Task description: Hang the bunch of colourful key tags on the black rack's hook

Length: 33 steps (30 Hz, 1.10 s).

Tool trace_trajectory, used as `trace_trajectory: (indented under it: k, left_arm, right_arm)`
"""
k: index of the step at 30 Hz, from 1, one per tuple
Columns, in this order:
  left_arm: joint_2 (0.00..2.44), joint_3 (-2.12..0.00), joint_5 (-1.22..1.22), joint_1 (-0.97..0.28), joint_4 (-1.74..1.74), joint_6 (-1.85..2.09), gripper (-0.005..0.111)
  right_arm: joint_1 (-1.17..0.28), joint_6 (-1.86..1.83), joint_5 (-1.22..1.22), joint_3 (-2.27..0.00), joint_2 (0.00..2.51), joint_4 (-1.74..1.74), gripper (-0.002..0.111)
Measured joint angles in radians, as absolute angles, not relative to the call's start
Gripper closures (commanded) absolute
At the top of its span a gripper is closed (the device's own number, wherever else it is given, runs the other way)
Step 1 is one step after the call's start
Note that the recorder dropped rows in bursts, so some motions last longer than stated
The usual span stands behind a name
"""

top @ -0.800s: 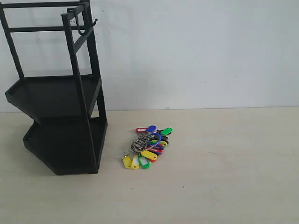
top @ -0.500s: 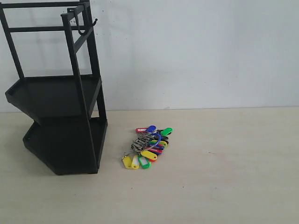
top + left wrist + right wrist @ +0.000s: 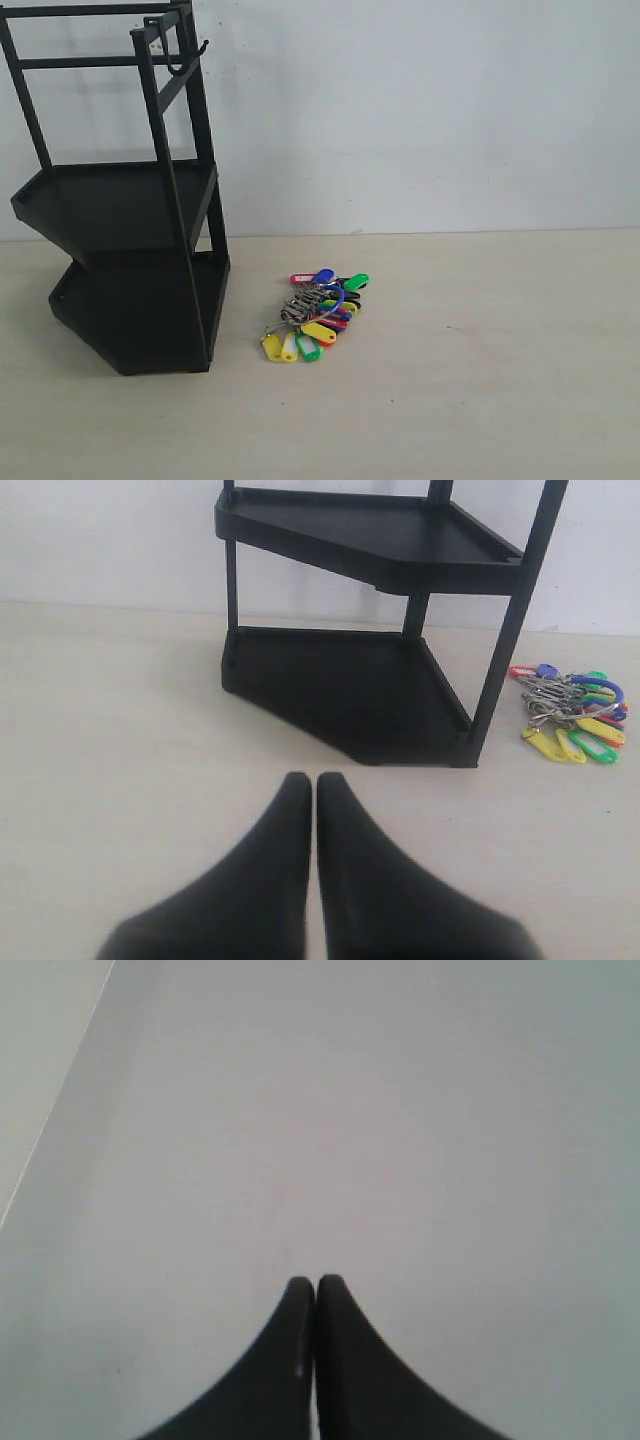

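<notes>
Left gripper (image 3: 315, 780) and right gripper (image 3: 315, 1282) sit with fingertips pressed together, holding nothing.
Nothing has shifted in the last second: the colourful key tag bunch (image 3: 318, 313) stays on the table (image 3: 500, 400) just beside the black rack (image 3: 130, 230), whose hook (image 3: 203, 46) is bare, so pickup hasn't begun.

Desk (image 3: 500, 400): pale wood-grain top, matte, spanned the whole foreground | Wall (image 3: 430, 110): plain white, stood upright behind, met the desk's far edge in a straight seam
</notes>
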<state>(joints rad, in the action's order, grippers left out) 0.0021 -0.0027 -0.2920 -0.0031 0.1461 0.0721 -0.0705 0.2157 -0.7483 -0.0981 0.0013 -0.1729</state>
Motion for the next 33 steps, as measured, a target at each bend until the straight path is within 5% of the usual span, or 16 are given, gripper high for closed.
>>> trace_trajectory:
  k: [5,10,14,33]
  left_arm:
    - [0.002,-0.003,-0.292,-0.003,0.146,0.072,0.102]
    - [0.002,-0.003,-0.292,-0.003,0.146,0.072,0.102]
    - [0.002,-0.003,-0.292,-0.003,0.146,0.072,0.102]
    - [0.002,-0.003,-0.292,-0.003,0.146,0.072,0.102]
  right_arm:
    - [-0.07,0.263,-0.457,-0.334,0.051,-0.073,0.108]
    - [-0.07,0.296,0.316,-0.697,0.372,-0.041,0.108]
    - [-0.07,0.3,0.637,-0.748,0.561,0.025,0.108]
    - [-0.07,-0.527,0.662,-0.757,1.098,0.857,0.108]
